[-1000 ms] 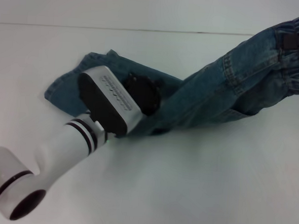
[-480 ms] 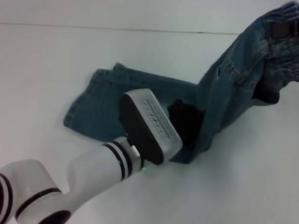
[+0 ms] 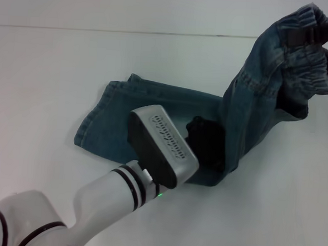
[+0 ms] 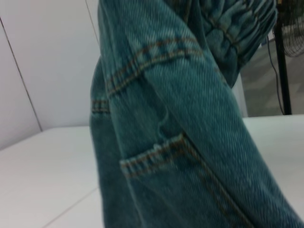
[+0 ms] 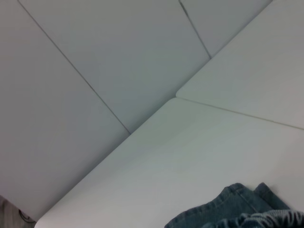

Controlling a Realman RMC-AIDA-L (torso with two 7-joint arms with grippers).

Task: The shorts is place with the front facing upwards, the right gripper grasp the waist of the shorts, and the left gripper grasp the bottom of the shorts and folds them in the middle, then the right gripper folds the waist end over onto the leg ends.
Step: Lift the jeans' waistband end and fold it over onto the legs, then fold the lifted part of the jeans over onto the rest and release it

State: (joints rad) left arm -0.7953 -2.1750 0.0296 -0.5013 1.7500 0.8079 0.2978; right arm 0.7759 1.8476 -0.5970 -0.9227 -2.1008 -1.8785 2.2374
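The denim shorts (image 3: pixel 153 114) lie partly on the white table (image 3: pixel 55 72). One flat leg hem (image 3: pixel 91 121) rests on the table at the left. The ruched waist (image 3: pixel 318 65) hangs lifted at the upper right, with my right gripper (image 3: pixel 320 33) shut on it at the frame edge. My left gripper (image 3: pixel 207 142), a black claw on a white arm with black rings, sits on the near lower edge of the shorts, shut on denim there; its fingertips are hidden. The left wrist view is filled by hanging denim (image 4: pixel 180 142), with the gathered waist (image 4: pixel 237 23) above. A strip of the waist (image 5: pixel 247 216) shows in the right wrist view.
The white table stretches around the shorts, with a seam line (image 3: pixel 130 31) across the far side. Grey wall panels (image 5: pixel 71 95) rise beyond the table's edge. A dark stand (image 4: pixel 285 61) is visible behind the table in the left wrist view.
My left gripper has moved right and toward me, dragging the leg part along. The right gripper has barely moved the waist, but the shorts bend up more steeply.
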